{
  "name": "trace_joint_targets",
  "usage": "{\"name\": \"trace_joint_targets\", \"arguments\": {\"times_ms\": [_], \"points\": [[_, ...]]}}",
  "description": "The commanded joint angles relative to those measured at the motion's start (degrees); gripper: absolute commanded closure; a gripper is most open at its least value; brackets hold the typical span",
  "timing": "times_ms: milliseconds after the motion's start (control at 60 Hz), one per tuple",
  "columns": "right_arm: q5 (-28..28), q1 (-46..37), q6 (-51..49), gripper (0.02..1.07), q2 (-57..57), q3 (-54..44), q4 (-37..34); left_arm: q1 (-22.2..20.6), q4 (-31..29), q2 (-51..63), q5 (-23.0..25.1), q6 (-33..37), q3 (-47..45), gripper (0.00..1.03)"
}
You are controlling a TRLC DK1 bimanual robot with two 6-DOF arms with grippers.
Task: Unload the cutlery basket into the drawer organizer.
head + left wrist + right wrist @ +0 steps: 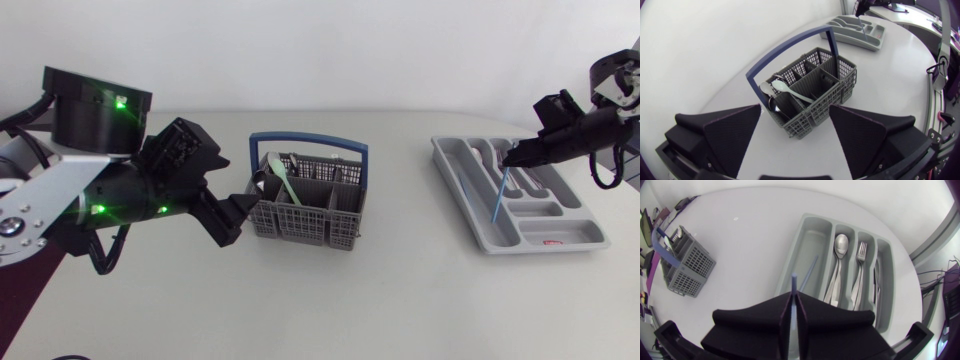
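Note:
The grey cutlery basket with a blue handle stands mid-table. It holds a pale green utensil and metal spoons at its left end. My left gripper is open at that end, and in the left wrist view the basket sits just ahead of the spread fingers. The grey drawer organizer lies at the right. Over its long left compartment my right gripper is shut on a thin blue utensil that hangs down into the tray. The same blue utensil shows between the pressed fingers.
The organizer holds a spoon, a fork and a knife in separate slots. A bluish streak beside the held utensil is another thin blue utensil. Bare table lies between basket and organizer.

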Motion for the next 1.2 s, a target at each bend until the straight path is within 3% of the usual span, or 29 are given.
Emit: {"name": "trace_joint_targets", "arguments": {"times_ms": [0, 700, 833, 1017, 1183], "points": [[1.15, 0.20, -1.46, 1.01, 3.00, 2.17, -1.10, 0.84, 0.34, -0.64, -0.45, 1.41, -1.00, 0.09], [7.39, 2.22, 3.99, 1.00, 20.22, 10.35, 3.65, 5.94, 8.25, 4.01, 0.08, -1.05, -2.84, 0.09], [8.27, 2.13, 4.52, 0.81, 19.61, 9.47, 4.97, 6.47, 10.18, 6.74, 1.84, -2.46, -2.31, 0.09], [8.45, 2.66, 5.57, 0.38, 14.60, 5.16, 7.17, 7.00, 11.59, 11.57, 5.35, -6.24, -0.38, 0.09], [8.36, 4.07, 6.01, 0.20, 8.18, 0.24, 8.49, 10.25, 12.29, 17.37, 12.03, -12.04, 2.96, 0.11]]}}
